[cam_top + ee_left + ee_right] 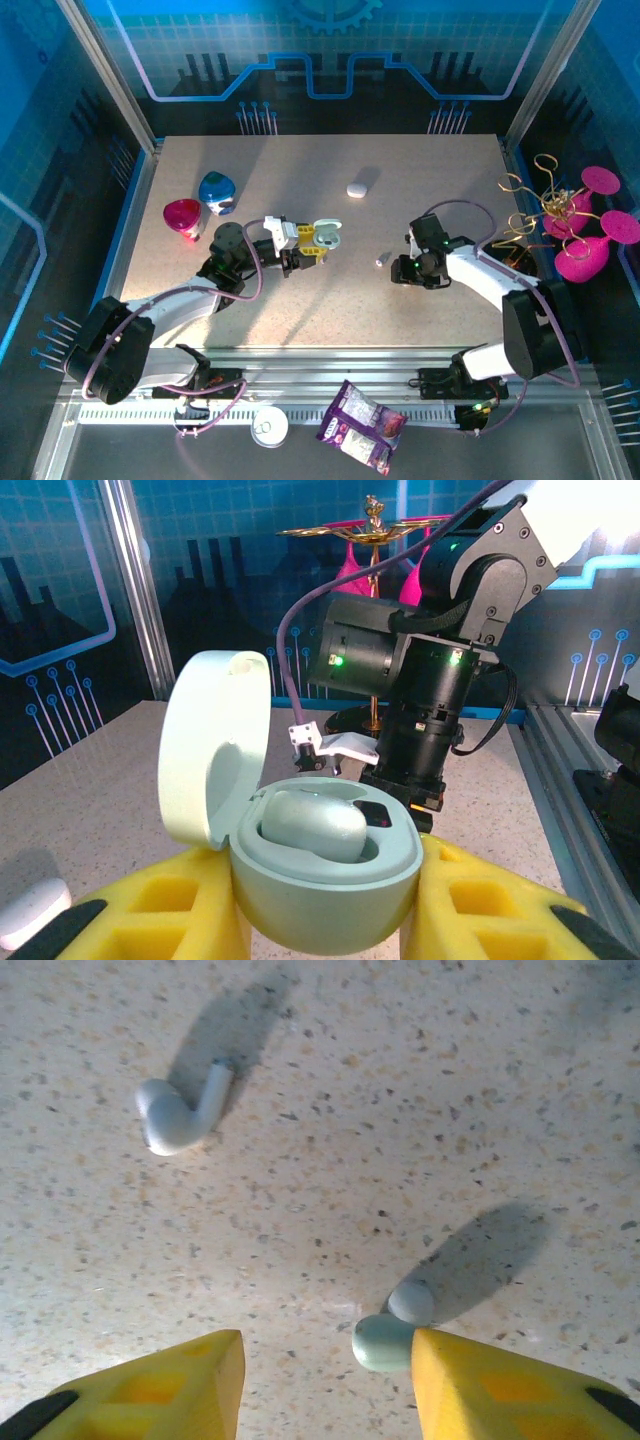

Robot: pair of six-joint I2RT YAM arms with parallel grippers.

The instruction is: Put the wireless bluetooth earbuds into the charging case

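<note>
My left gripper (316, 241) (325, 905) is shut on an open mint charging case (330, 875) (327, 236), lid tipped back to the left. No earbud sits in the case; its sockets look empty. My right gripper (403, 270) (325, 1365) hangs open just above the table. A mint earbud (384, 1340) lies against the inner face of its right finger (490, 1390). A white stemmed earbud (180, 1112) (381, 260) lies on the table farther ahead and to the left.
A closed white case (358, 188) lies at the back centre. Red (182, 217) and blue (217, 192) objects stand at the back left. A pink and gold ornament (575, 225) stands off the right edge. A snack packet (360, 425) and a round lid (269, 427) lie in front.
</note>
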